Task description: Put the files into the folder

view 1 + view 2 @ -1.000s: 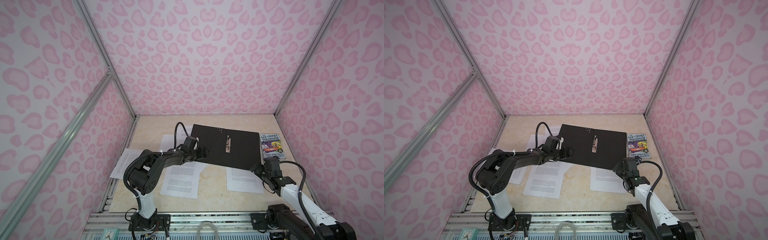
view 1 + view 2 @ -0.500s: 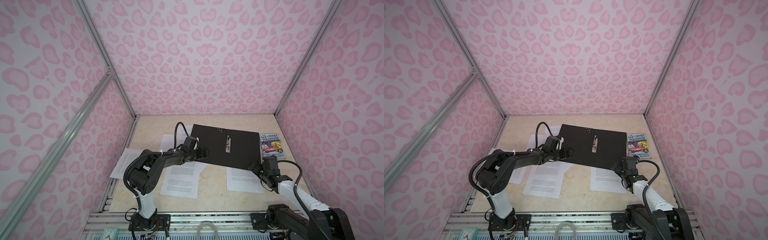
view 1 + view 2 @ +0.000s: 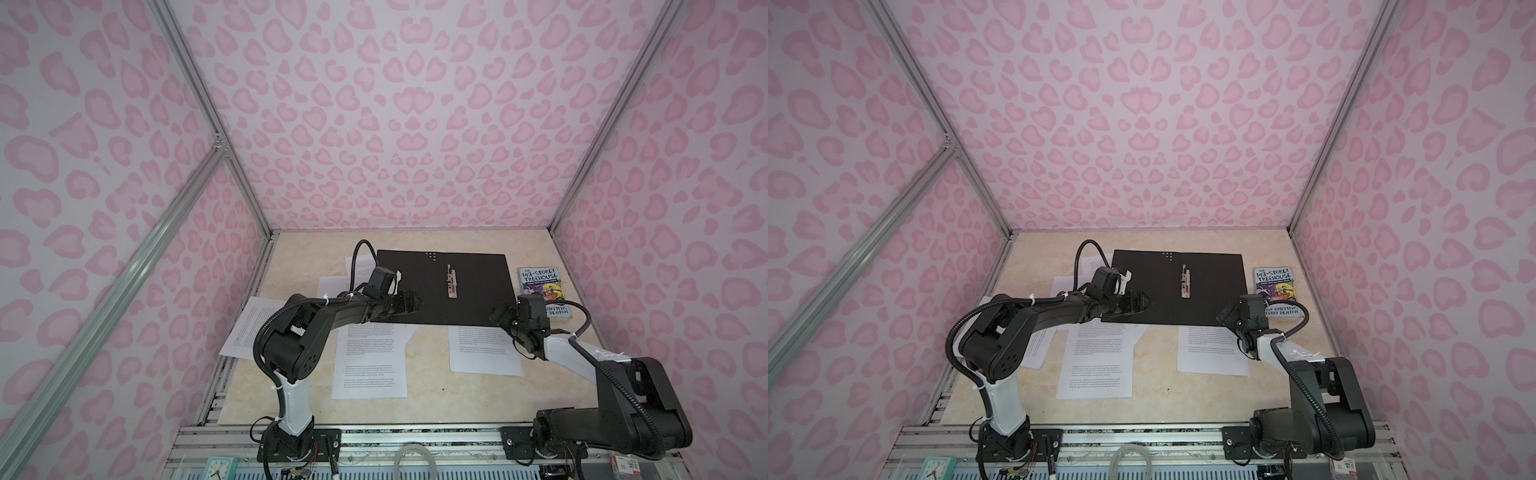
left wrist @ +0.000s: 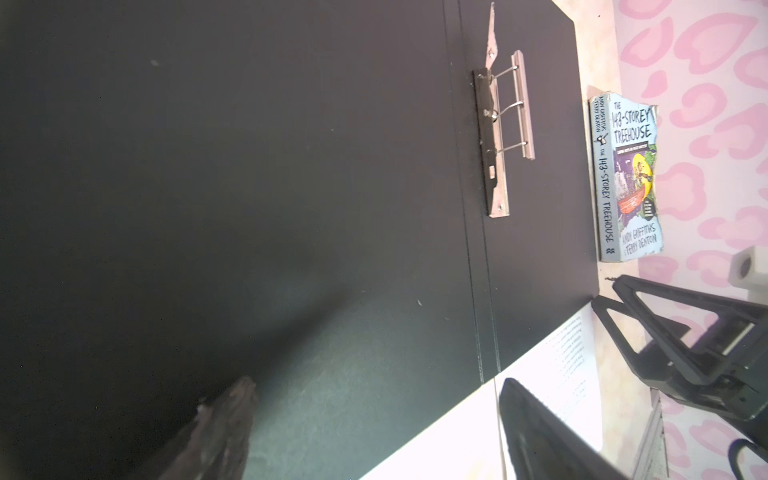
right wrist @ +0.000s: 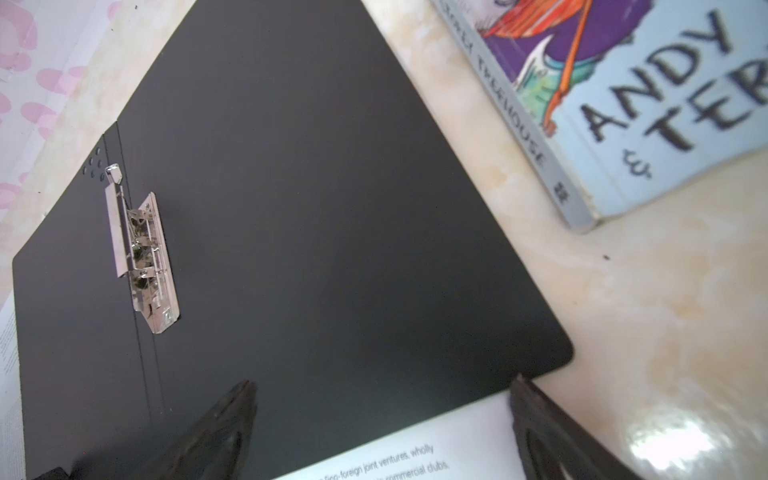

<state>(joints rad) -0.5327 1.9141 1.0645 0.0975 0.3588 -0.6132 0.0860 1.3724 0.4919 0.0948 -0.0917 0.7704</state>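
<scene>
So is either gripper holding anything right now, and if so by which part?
Nothing is held. The left gripper is open over the black inside of the folder; the right gripper is open at its near corner, above a sheet.

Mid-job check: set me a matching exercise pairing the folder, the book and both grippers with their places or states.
1 folder
2 Treehouse paperback
3 left gripper
4 right gripper

A jaws open, at the folder's near right corner
B lying open, black inside up
C closed, right of the folder
D jaws open, at the folder's left flap

Pairs: 1-B, 2-C, 3-D, 4-A
</scene>
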